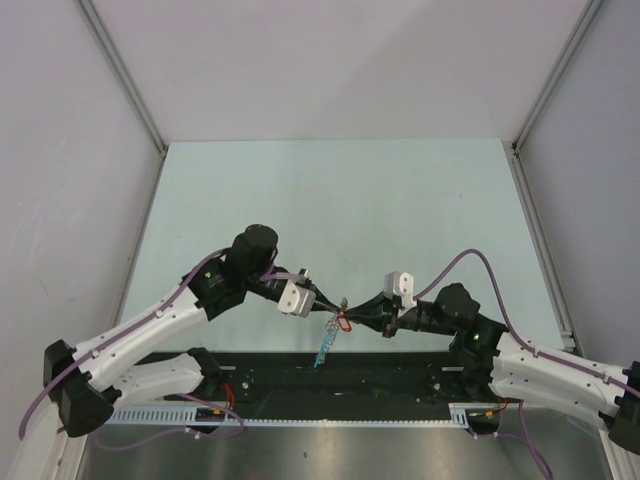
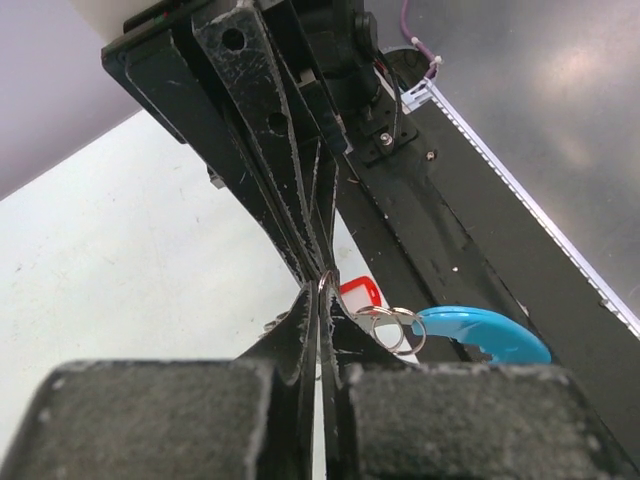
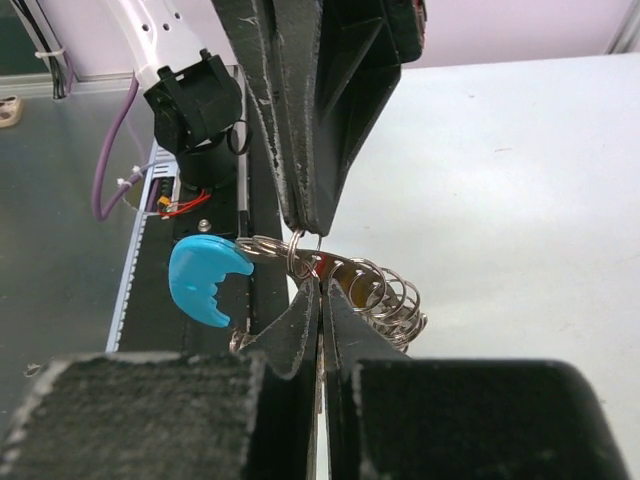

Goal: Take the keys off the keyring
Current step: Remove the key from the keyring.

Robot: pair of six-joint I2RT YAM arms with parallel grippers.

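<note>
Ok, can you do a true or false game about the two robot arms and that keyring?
1. The left jaws and the right jaws both pinch the keyring. True.
2. The keyring lies flat on the table. False: it hangs in the air between the two sets of jaws.
3. The keyring has a red tag. True.
4. The right jaws grip the blue piece. False: it dangles free from the ring.

Bright, even light, soft shadows, dull glare on the steel plate [image 2: 560,120] — near fingers [image 3: 130,420] out of focus
</note>
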